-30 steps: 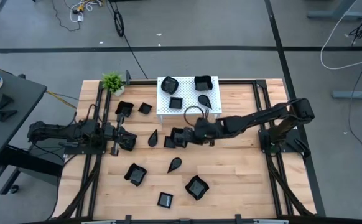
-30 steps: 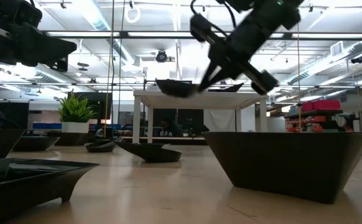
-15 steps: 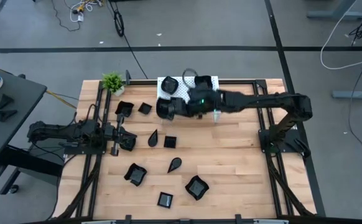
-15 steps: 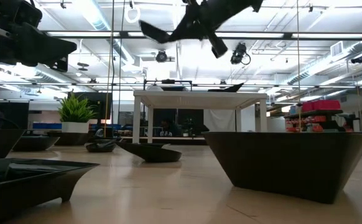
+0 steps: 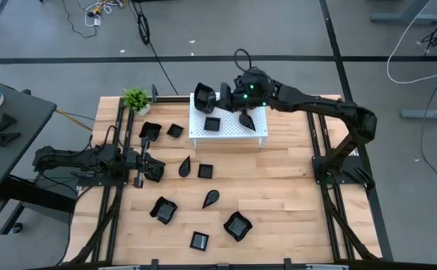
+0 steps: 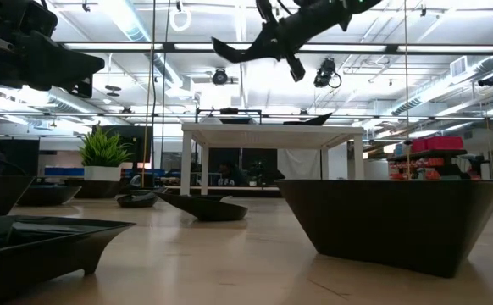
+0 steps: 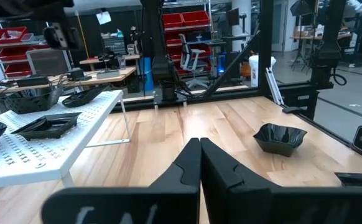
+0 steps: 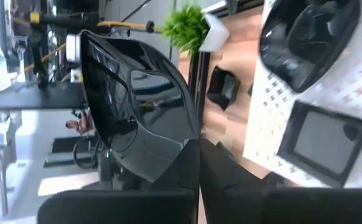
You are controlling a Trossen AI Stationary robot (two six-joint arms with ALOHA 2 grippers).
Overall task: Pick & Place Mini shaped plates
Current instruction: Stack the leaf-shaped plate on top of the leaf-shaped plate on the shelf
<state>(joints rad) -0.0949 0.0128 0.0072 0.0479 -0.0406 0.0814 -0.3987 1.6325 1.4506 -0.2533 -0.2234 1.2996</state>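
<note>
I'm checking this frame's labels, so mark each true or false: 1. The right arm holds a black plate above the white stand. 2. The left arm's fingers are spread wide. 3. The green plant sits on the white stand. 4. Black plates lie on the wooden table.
1. True: the right gripper holds a black plate over the white stand.
2. False: the left gripper has its fingers shut, empty.
3. False: the green plant stands at the table corner.
4. True: for example a teardrop plate.
</note>
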